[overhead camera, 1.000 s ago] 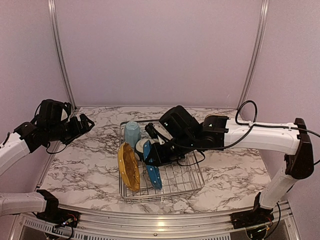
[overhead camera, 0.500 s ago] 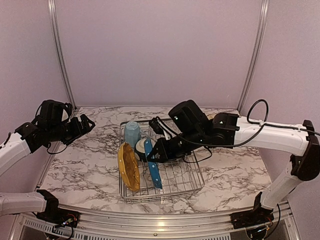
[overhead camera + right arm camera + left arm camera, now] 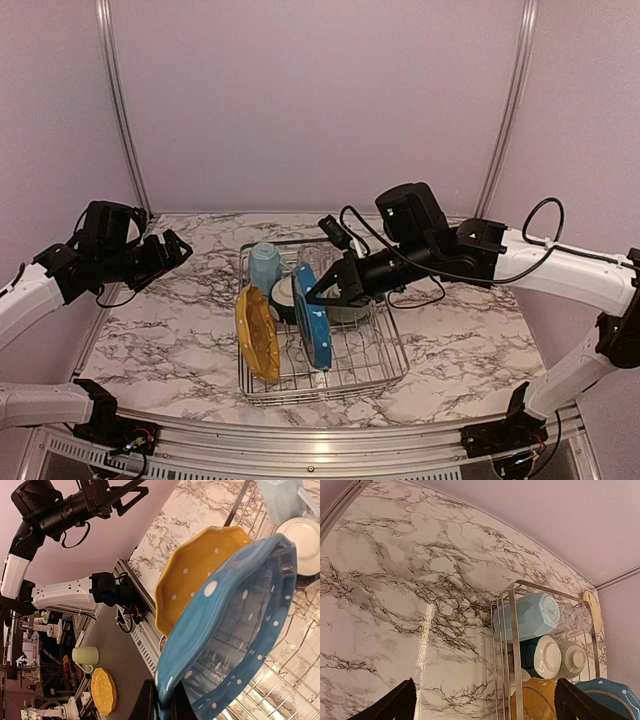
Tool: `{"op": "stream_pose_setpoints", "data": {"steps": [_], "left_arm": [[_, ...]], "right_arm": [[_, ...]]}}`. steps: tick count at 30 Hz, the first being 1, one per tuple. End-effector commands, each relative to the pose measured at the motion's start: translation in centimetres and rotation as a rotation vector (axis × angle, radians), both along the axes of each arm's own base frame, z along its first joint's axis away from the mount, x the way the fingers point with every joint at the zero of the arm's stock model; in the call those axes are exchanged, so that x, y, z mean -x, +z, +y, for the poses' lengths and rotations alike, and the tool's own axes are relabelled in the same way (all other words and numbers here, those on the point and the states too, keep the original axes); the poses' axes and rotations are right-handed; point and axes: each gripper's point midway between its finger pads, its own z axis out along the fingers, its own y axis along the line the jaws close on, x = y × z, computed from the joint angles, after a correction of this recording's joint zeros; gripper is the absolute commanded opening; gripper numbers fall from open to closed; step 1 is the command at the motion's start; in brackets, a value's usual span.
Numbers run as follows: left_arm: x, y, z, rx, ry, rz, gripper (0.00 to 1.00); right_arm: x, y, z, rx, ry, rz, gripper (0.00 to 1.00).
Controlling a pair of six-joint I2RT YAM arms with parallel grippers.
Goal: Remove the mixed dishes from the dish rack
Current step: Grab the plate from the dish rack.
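Note:
The silver dish rack (image 3: pixel 322 394) stands mid-table. My right gripper (image 3: pixel 318 291) is shut on the top rim of the white-dotted blue plate (image 3: pixel 315 322), which stands on edge and leans over the rack. In the right wrist view the fingers (image 3: pixel 150 702) pinch the blue plate (image 3: pixel 235 630), with the yellow plate (image 3: pixel 195 575) just behind it. The yellow plate (image 3: pixel 256 333) stands on edge at the rack's left. The light blue mug (image 3: pixel 264 268), the dark-teal-and-white bowl (image 3: pixel 285 297) and clear glasses (image 3: pixel 315 258) sit at the rack's back. My left gripper (image 3: pixel 170 250) is open and empty, left of the rack.
The left wrist view shows the rack rim (image 3: pixel 516 645), the mug (image 3: pixel 530 616), the teal bowl (image 3: pixel 545 656), a grey-green bowl (image 3: pixel 571 657), glasses (image 3: pixel 575 619) and a beige plate (image 3: pixel 592 611) past the rack's far corner. Marble tabletop (image 3: pixel 170 330) lies left of the rack.
My right gripper has pulled back to the right and up, holding the blue plate, which now tilts and shows more of its face. The left arm has barely moved.

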Motion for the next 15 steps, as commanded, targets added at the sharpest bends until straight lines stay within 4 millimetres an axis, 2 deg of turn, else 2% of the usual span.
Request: {"op": "stream_pose_setpoints", "data": {"steps": [1,7,15], "left_arm": [[-0.2,-0.1,-0.4,0.017,-0.006,-0.003,0.99],[-0.1,-0.2,-0.3,0.012,-0.006,0.0,0.99],[0.1,-0.1,-0.2,0.013,-0.002,-0.003,0.99]], "right_arm": [[-0.1,7.3,0.2,-0.235,0.034,-0.106,0.0],[-1.0,7.7,-0.7,-0.253,0.008,-0.104,0.0],[-1.2,9.0,-0.5,-0.304,0.012,-0.09,0.0]]}}
